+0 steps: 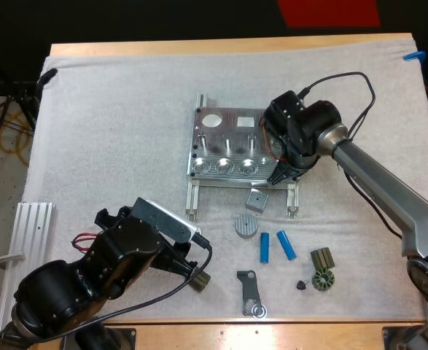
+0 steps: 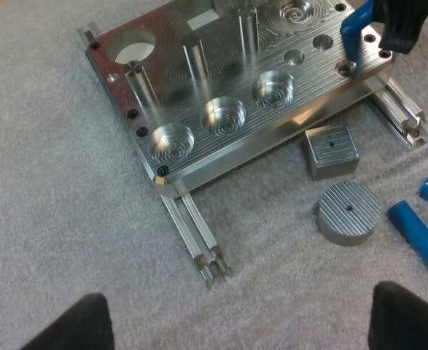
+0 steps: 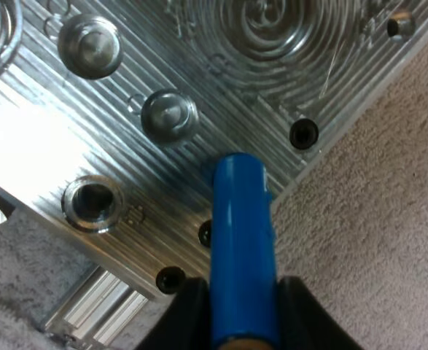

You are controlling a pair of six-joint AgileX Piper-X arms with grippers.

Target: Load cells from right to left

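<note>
The blue cell (image 3: 243, 233) is clamped from both sides by the right gripper (image 3: 243, 313). Its free end is held over the near right corner of the metal fixture (image 1: 228, 146), close to where the plate ends and the white mat (image 1: 111, 146) begins. The left gripper (image 2: 243, 324) is held empty with its fingers wide apart, at the near left of the mat and well apart from the fixture.

No cell is seen seated in the fixture, and the three round pockets (image 2: 224, 117) along its near edge are bare. The step in hand is therefore judged to be the first insertion, at the right end. Which socket is meant cannot be told for certain. An open bore (image 3: 91, 200) lies beside the cell's tip and not under it, so a sideways correction is probably needed before any descent.

The cell's axis should be squared with the chosen bore and its tip centred over the opening. It should then be lowered slowly and released only once it is felt to be seated. A tilted entry would likely jam on the rim.

Two spare blue cells (image 1: 275, 246) are left on the mat near the fixture's right end, beside a round metal puck (image 1: 246, 224). A square metal block (image 1: 257, 198) lies just in front of the fixture and should be kept clear of.
</note>
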